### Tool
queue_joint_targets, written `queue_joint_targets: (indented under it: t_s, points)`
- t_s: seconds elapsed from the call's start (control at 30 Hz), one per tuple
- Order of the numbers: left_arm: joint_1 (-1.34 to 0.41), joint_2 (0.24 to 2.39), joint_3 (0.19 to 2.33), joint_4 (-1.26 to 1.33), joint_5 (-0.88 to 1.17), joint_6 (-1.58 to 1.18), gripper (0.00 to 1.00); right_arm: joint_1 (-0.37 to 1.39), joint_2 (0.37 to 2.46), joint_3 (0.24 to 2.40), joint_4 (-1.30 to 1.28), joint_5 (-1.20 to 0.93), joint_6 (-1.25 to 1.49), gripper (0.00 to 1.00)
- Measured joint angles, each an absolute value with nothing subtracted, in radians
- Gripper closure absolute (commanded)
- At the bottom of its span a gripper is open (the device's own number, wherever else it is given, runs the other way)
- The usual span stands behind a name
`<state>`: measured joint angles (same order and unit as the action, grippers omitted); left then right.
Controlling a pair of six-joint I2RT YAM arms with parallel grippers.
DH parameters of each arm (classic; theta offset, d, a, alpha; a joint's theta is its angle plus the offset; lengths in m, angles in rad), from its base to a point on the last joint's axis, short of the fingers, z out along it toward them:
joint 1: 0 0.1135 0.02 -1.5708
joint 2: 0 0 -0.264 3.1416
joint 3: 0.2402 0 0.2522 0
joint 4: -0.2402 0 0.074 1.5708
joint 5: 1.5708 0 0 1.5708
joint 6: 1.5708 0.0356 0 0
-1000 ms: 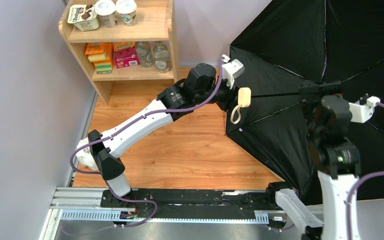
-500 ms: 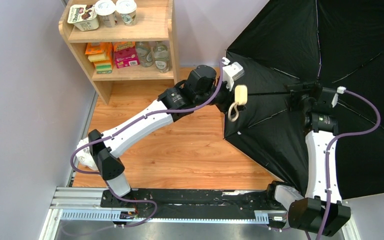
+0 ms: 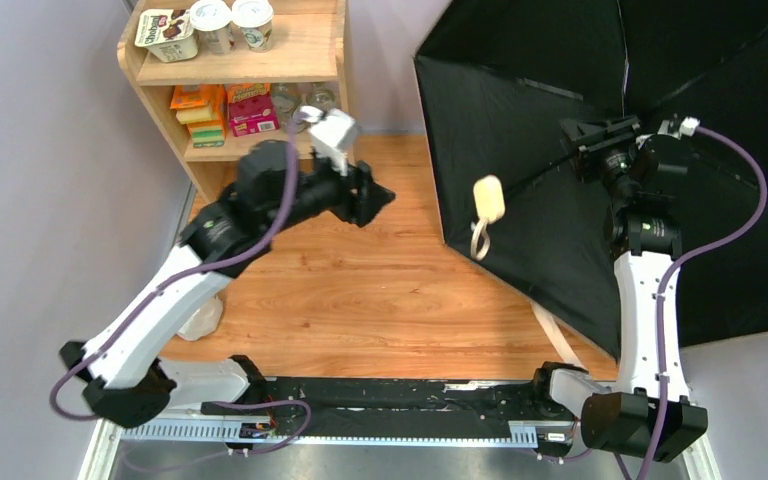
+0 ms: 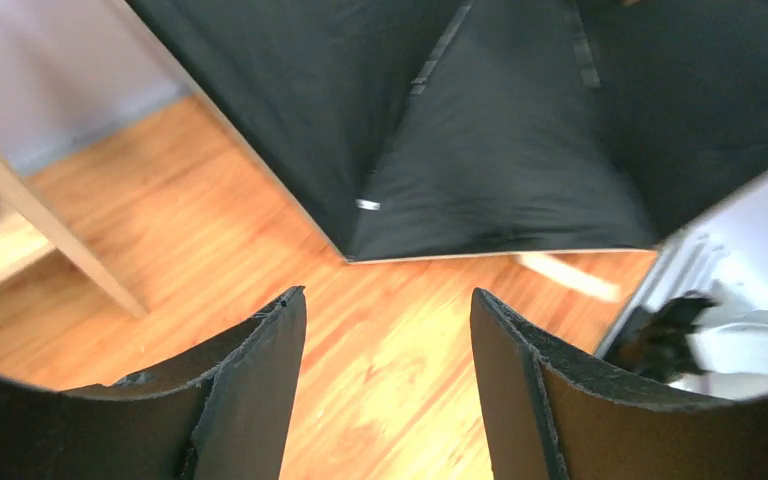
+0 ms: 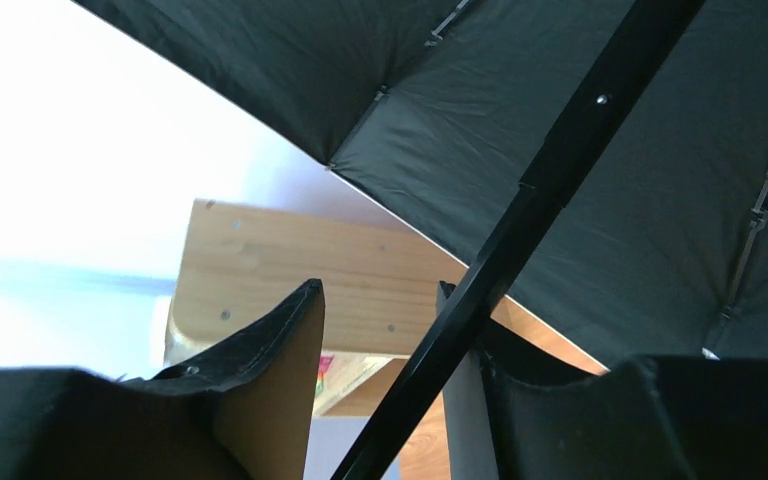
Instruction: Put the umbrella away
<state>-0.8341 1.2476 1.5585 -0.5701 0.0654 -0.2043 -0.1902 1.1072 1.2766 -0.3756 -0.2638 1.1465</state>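
From above, one wooden shelf unit (image 3: 343, 60) stands at 11 o'clock. Its top board carries three yoghurt tubs (image 3: 210, 22). The board below holds a stack of orange and yellow packets (image 3: 198, 102), whose count I cannot tell, one pink box (image 3: 250, 113) and two clear bottles (image 3: 286, 100). The umbrella (image 3: 520, 110) is open and fills 1 to 3 o'clock, its black inner face turned to the camera and its rim reaching over the wooden table (image 3: 380, 290). Its single pale block handle (image 3: 488, 198) points toward the middle, with one loop strap (image 3: 479, 240) hanging at its 6 o'clock. The left gripper (image 3: 380, 200) hangs at 9 o'clock of the handle, well apart from it. The right gripper (image 3: 582, 140) sits at 2 o'clock of the handle, inside the canopy's hollow. One white bag (image 3: 203, 318) lies at 8 o'clock, partly behind the left arm.

In the left wrist view, the two fingers (image 4: 260, 380) are spread wide with nothing between them. Bare table shows through the gap, and the black canopy is at 12 o'clock.

In the right wrist view, the thin black shaft (image 5: 560, 140) runs from 1 o'clock down to 6 o'clock between the two fingers (image 5: 280, 350). It is held in the jaws, which stand half-closed around it. Shelf wood shows at 9 o'clock.
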Motion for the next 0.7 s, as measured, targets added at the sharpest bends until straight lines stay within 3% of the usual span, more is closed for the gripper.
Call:
queue_joint_targets:
  t_s: [0.17, 0.37, 0.7]
  points:
    - [-0.799, 1.159, 1.623, -0.512, 0.238, -0.316, 0.26, -0.133, 1.073, 1.184, 0.017, -0.376, 1.026, 1.00]
    - [-0.805, 1.297, 1.660, -0.296, 0.514, -0.527, 0.26, -0.037, 0.994, 1.029, 0.347, -0.439, 0.868, 1.00]
    - [-0.851, 1.595, 1.517, -0.116, 0.703, -0.736, 0.25, 0.083, 0.975, 0.889, 0.531, -0.445, 0.750, 1.00]
